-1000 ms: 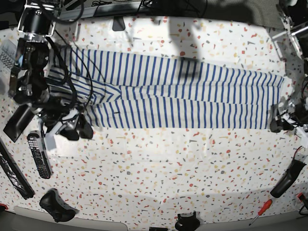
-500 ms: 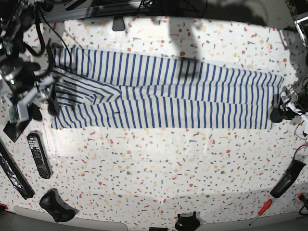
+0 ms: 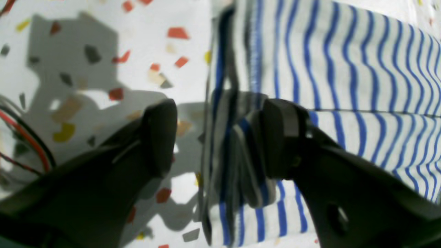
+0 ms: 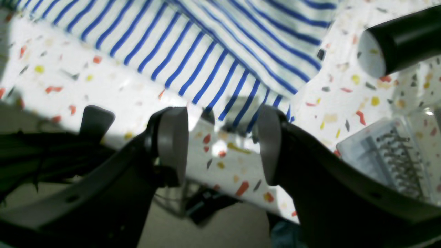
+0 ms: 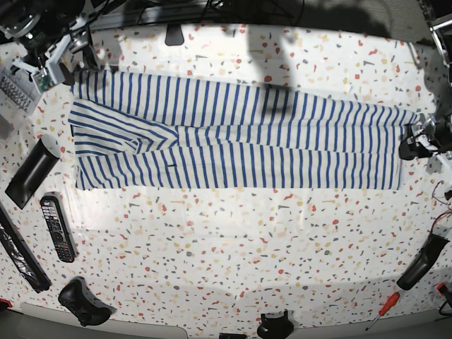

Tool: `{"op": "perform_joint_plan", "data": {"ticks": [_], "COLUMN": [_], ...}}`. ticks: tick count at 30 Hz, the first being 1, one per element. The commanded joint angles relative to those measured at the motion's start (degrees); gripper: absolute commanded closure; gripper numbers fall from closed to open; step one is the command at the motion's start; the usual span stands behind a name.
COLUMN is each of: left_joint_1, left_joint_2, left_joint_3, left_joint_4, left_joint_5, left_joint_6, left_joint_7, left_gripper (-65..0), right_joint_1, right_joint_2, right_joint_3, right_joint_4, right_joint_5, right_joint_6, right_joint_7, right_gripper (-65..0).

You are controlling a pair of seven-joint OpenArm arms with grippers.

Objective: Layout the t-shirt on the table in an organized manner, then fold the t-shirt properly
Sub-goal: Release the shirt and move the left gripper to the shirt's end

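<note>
Along the near edge of the speckled bench [image 5: 233, 261] lie a red-handled screwdriver [image 5: 382, 308], a black game controller [image 5: 83, 302] and, toward the base view's left, a black remote control [image 5: 56, 227] with other dark items beside it. Beyond them, the striped t-shirt [image 5: 240, 138] is spread flat across the middle of the bench as a long band folded lengthwise, with a sleeve folded over near the left end of that view. At the band's other end, the left hand [image 3: 220, 141] sits low over the cloth's edge, its jaws standing wide apart: one fingertip [image 3: 280, 137] is above the striped fabric and the other is over bare bench, so the edge lies between them and nothing is pinched. At the far left corner of the base view, the right hand [image 4: 222, 148] hangs above the shirt's corner near the bench edge, jaws parted and empty, with a clear plastic box [image 4: 386, 155] just beside it.
</note>
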Motion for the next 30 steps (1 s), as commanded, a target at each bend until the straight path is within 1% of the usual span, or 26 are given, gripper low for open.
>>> {"op": "perform_joint_plan", "data": {"ticks": [1, 3, 6, 9, 11, 13, 15, 17, 20, 23, 26, 30], "left_joint_1": [-1.07, -1.40, -1.40, -1.40, -1.40, -1.38, -1.22, -1.22, -1.22, -1.22, -1.25, -1.07], "left_joint_2": [-1.68, -2.45, -4.04, -5.38, -5.64, -5.44, -5.31, -4.81, -2.84, -1.60, -2.34, -3.41], "left_joint_3": [-0.31, -0.31, -0.31, -0.31, -0.31, -0.31, -0.31, -0.31, -0.31, -0.31, -0.31, -0.31], "left_joint_4": [-1.01, -5.18, -11.10, -15.63, -17.00, -17.31, -17.31, -17.31, -17.31, -17.31, -17.29, -17.29], "left_joint_5": [-2.05, -4.92, -10.99, -18.99, -21.81, -21.92, -22.03, -24.37, -27.80, -27.71, -27.71, -27.78], "left_joint_6": [-0.24, -0.81, -5.06, -5.06, -5.06, -5.06, -5.06, -5.06, -5.06, -5.06, -5.06, -5.06], "left_joint_7": [-0.85, 0.09, 3.63, 7.63, 10.29, 12.28, 12.48, 13.46, 17.68, 18.32, 17.38, 17.97], "left_gripper": [-35.7, -35.7, -35.7, -35.7, -35.7, -35.7, -35.7, -35.7, -35.7, -35.7, -35.7, -35.6], "right_joint_1": [-0.61, -0.74, -0.74, -0.72, -0.72, -0.72, -0.72, -0.72, -0.72, -0.72, -0.72, -0.68], "right_joint_2": [0.61, 0.61, 0.61, 0.63, 0.63, 0.63, 0.63, 0.63, 0.63, 0.63, 0.63, 0.63], "right_joint_3": [0.42, 0.42, 0.39, 0.39, 0.39, 0.39, 0.39, 0.39, 0.39, 0.39, 0.39, 0.39], "right_joint_4": [1.86, 3.23, 4.63, 5.14, 5.14, 5.14, 5.14, 5.14, 5.14, 5.14, 5.14, 5.14], "right_joint_5": [0.87, 0.90, 0.92, 1.09, 1.79, 1.92, 1.92, 1.95, 1.95, 1.92, 1.92, 1.95], "right_joint_6": [0.06, 0.06, 0.06, 0.06, 0.06, 0.06, 0.06, 0.06, 0.06, 0.06, 0.06, 0.06], "right_joint_7": [0.81, -0.02, -0.13, -0.15, -0.24, -0.33, -0.33, -0.35, -0.35, -0.37, -0.42, -0.39], "right_gripper": [-31.2, -31.2, -31.2, -31.2, -31.2, -31.2, -31.2, -31.2, -31.2, -31.2, -31.2, -31.2]}}
